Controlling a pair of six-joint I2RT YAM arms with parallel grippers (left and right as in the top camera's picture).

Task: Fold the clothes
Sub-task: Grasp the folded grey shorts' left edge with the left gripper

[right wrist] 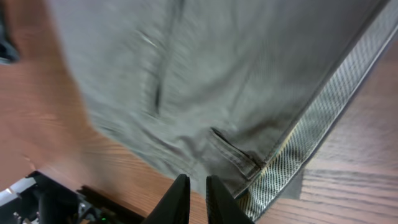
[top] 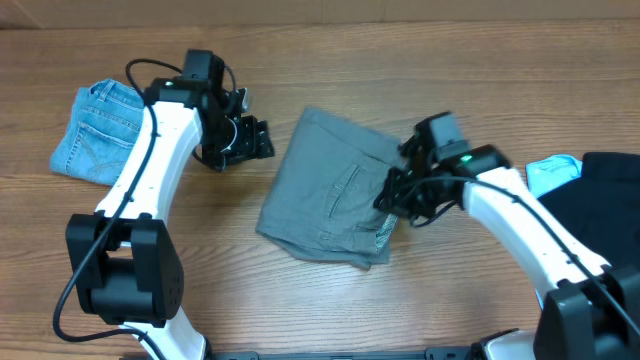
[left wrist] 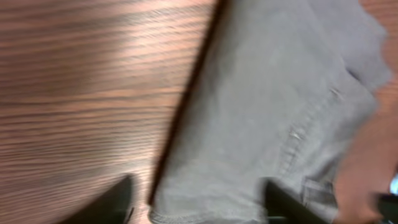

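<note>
Grey shorts (top: 335, 190) lie folded over at frame centre on the bench (top: 300, 310). Denim garment (top: 98, 130) is folded, upper left. Black garment (top: 615, 185), right edge, judged outstanding. Left fingers (left wrist: 118, 202) apart; right fingers (right wrist: 180, 199) together, apparently empty.

The white-shelled left arm with black joints (top: 150, 160) is reaching up from its base at the near left edge and bending rightward at the wrist, and its black two-finger left gripper (top: 250, 140) is pointing right with its dark fingers (left wrist: 115, 205) spread wide apart. The matching white and black right arm (top: 520, 215) is stretching up and leftward from the near right corner. Its black two-finger right gripper (top: 392, 200) is angling down-left, holding its slim dark fingertips (right wrist: 179, 198) drawn nearly together.
</note>
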